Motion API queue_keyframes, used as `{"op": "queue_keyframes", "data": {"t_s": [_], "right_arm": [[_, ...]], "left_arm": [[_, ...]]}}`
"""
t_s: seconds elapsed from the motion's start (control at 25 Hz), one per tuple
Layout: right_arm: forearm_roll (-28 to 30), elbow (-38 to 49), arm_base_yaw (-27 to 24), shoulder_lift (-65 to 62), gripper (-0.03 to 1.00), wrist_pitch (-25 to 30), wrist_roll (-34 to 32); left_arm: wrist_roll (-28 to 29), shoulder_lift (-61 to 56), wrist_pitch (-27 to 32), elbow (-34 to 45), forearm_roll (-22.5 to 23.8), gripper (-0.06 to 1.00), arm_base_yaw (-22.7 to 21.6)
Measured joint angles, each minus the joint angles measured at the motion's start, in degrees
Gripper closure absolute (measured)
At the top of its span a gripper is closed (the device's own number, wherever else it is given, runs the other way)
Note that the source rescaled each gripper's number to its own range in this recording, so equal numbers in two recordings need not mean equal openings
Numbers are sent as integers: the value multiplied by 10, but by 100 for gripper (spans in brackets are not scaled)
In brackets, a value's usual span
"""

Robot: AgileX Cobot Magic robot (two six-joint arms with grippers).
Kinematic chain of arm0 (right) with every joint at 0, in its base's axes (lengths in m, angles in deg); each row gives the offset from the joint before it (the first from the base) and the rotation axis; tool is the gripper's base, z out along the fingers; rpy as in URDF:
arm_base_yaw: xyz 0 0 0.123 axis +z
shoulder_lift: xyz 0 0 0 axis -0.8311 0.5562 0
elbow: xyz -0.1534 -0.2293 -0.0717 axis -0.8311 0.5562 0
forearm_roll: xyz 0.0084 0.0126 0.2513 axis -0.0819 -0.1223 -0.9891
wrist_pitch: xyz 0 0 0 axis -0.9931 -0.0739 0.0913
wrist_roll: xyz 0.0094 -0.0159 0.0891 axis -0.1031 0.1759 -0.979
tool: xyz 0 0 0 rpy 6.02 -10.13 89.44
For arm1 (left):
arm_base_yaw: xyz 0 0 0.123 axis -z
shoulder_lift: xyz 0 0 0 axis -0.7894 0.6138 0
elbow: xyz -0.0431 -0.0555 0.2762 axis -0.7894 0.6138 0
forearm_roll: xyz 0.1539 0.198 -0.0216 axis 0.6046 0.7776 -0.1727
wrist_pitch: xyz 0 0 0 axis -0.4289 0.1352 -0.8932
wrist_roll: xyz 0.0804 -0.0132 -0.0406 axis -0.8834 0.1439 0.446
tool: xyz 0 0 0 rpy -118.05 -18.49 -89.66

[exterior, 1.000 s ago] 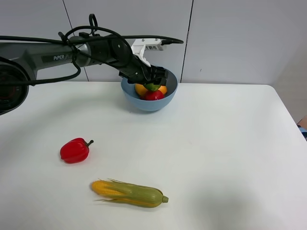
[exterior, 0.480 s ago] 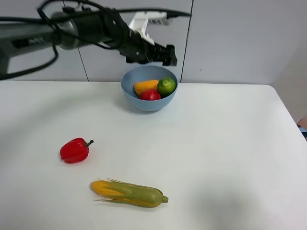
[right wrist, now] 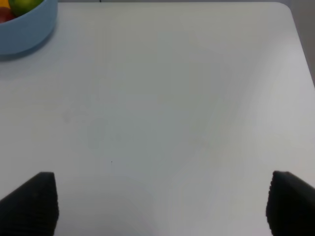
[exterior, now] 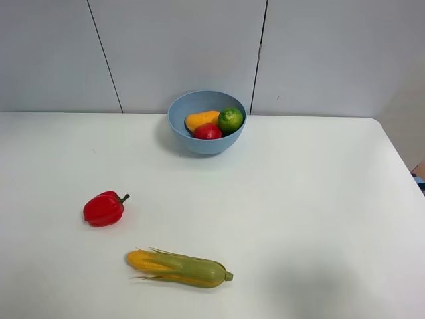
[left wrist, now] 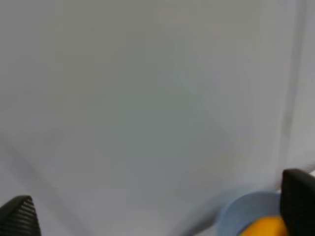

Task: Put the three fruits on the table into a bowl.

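The bowl looks like smooth, shiny light-blue plastic, and the white surface under it is flat, smooth and only a little shiny. The lime has a glossy green skin, the pomegranate and the red pepper are smooth and shiny, the mango is smooth but duller, and the corn has a dull, leafy husk with thin dry strands. The black jaws look like matt rubber or plastic with fine ridges on the 2 pads of the right gripper.
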Motion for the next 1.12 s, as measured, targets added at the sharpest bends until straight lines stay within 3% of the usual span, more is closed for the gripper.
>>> {"op": "queue_keyframes", "data": {"t_s": [0.2, 0.32, 0.44, 0.8, 0.96, 1.12], "right_arm": [[0, 0, 0, 0, 52, 0, 0], [0, 0, 0, 0, 52, 0, 0], [0, 0, 0, 0, 52, 0, 0], [0, 0, 0, 0, 52, 0, 0], [0, 0, 0, 0, 52, 0, 0], [0, 0, 0, 0, 52, 0, 0]], "left_arm": [[4, -122, 125, 29, 31, -3, -126], [10, -208, 121, 107, 31, -3, -193], [11, -319, 103, 236, 20, -3, -235], [11, -681, 121, 631, -51, -4, -247], [5, -800, 151, 710, -58, -4, -247], [-9, -850, 165, 731, -59, -4, -247]]}}
